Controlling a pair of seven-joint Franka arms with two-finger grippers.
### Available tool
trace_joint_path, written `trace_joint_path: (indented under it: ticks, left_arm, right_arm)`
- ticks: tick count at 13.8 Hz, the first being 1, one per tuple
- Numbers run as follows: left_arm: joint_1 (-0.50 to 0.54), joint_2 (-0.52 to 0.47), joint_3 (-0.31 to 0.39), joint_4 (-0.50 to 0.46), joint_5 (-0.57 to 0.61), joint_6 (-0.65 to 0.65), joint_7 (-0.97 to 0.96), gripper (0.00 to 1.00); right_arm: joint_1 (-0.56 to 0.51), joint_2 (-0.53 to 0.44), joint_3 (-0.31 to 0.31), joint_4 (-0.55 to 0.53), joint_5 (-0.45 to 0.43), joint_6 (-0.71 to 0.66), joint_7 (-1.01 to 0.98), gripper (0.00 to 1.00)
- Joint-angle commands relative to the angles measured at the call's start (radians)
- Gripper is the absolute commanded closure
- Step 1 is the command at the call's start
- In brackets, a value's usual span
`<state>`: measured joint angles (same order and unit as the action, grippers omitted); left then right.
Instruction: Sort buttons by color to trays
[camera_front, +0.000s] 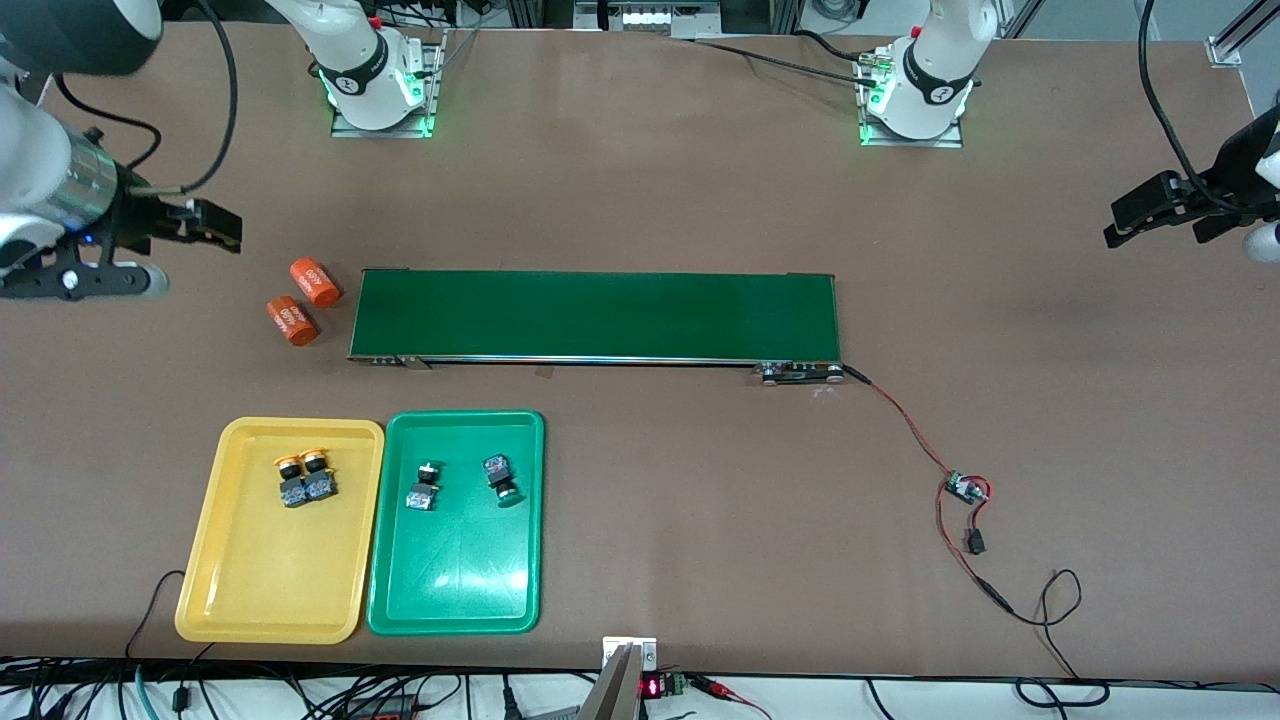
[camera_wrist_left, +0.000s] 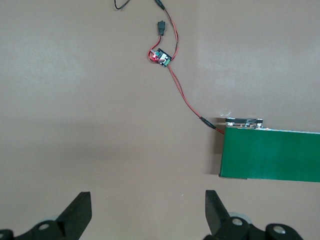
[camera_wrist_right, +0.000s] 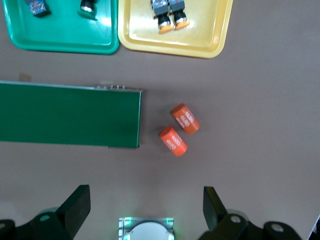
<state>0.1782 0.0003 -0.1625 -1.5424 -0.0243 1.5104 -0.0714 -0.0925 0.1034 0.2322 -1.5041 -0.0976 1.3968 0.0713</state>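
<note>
Yellow-capped buttons lie in the yellow tray, green-capped buttons in the green tray, both near the camera at the right arm's end. Right gripper, nearer them, and left gripper hang wide open, empty. The front and right wrist views show two orange cylinders beside the belt.

Across the middle of the frame we see the conveyor belt lying on the table. Two cylinders lie just off its end toward the right arm. Lower in the frame, two trays sit side by side. The outer tray holds a touching pair of buttons, and the inner tray holds two buttons apart. A circuit board lies toward the left arm's end. The right gripper and left gripper hang over the table's two ends.
</note>
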Motion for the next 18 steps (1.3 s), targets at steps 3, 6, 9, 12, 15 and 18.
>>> trace_joint_path:
  ticks: [3, 6, 9, 12, 15, 18]
  left_arm:
    - [0.003, -0.013, -0.005, -0.002, 0.003, -0.001, 0.015, 0.00]
    - [0.003, -0.013, -0.005, -0.002, 0.003, -0.001, 0.015, 0.00]
    - [0.003, -0.013, -0.005, -0.004, 0.003, -0.001, 0.015, 0.00]
    - [0.003, -0.013, -0.003, -0.002, 0.003, -0.001, 0.015, 0.00]
    - [0.004, -0.013, -0.002, -0.002, 0.000, -0.001, 0.015, 0.00]
    - [0.007, -0.013, -0.002, -0.002, -0.002, -0.001, 0.015, 0.00]
  right_arm:
    - [-0.010, -0.028, -0.028, -0.064, 0.079, 0.001, 0.012, 0.00]
    - [0.035, -0.018, -0.098, -0.070, 0.087, 0.010, 0.008, 0.00]
    - [0.066, -0.013, -0.129, -0.076, 0.087, 0.028, 0.008, 0.00]
    - [0.065, -0.011, -0.131, -0.076, 0.085, 0.024, 0.005, 0.00]
    - [0.071, -0.013, -0.157, -0.074, 0.085, 0.018, 0.007, 0.00]
    - [0.100, -0.011, -0.220, -0.074, 0.078, 0.025, -0.010, 0.00]
